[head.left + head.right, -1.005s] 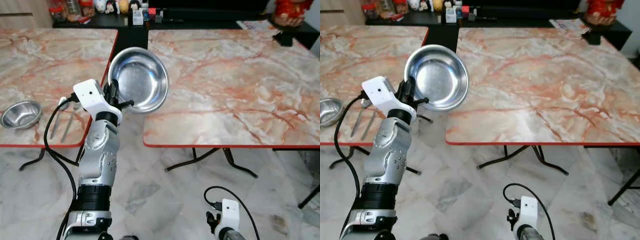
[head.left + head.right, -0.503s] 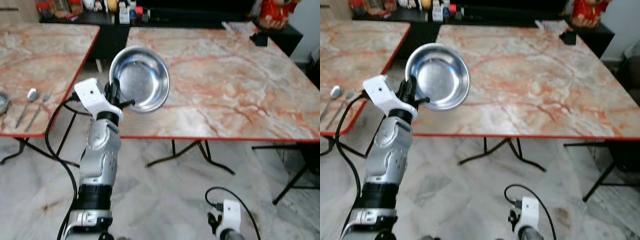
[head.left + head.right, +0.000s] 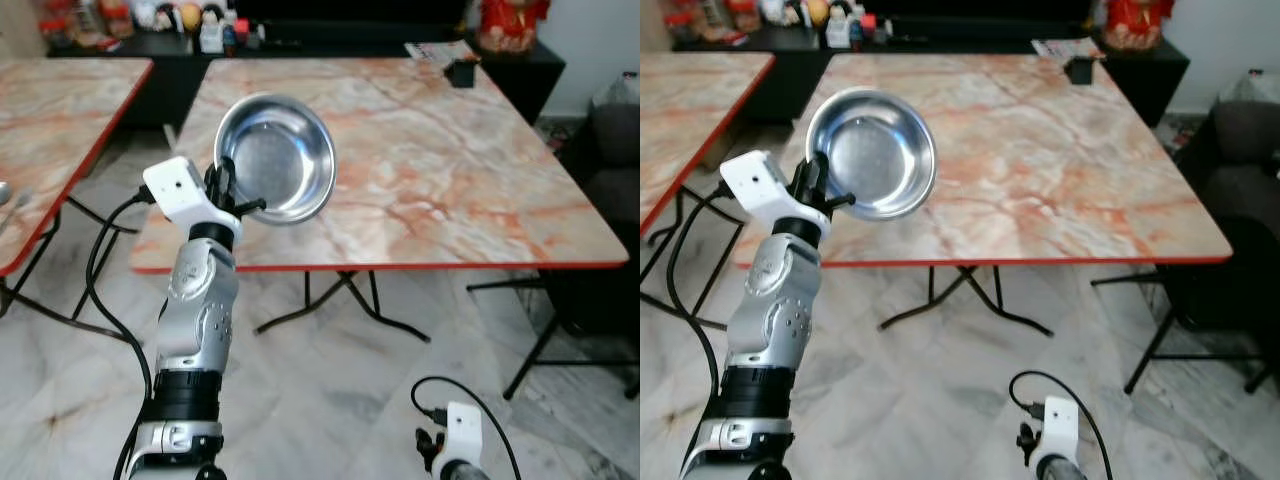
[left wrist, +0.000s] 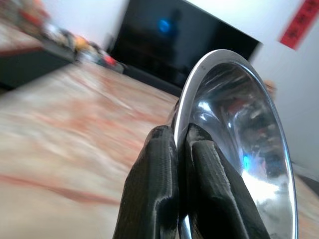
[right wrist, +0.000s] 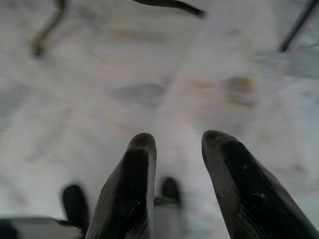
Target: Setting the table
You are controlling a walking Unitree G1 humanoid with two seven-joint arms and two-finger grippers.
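Note:
A shiny steel bowl (image 3: 277, 157) is held up in the air, tilted on edge, in front of the near left corner of a marble table with a red rim (image 3: 420, 170). My left gripper (image 3: 225, 190) is shut on the bowl's rim; in the left wrist view its two black fingers (image 4: 164, 194) pinch the rim of the bowl (image 4: 239, 149). My right gripper (image 5: 174, 149) hangs low over the floor, open and holding nothing; its wrist (image 3: 462, 430) shows at the bottom.
A second marble table (image 3: 50, 110) stands to the left, across a gap. A dark sideboard with jars and small items (image 3: 180, 20) runs along the far wall. A dark seat (image 3: 610, 150) is at the right. Folding table legs (image 3: 340, 300) stand on the marble floor.
The camera has turned right: the left table with its small bowl and cutlery has slid partly out of view, and the right table is now centred. The held bowl keeps its place.

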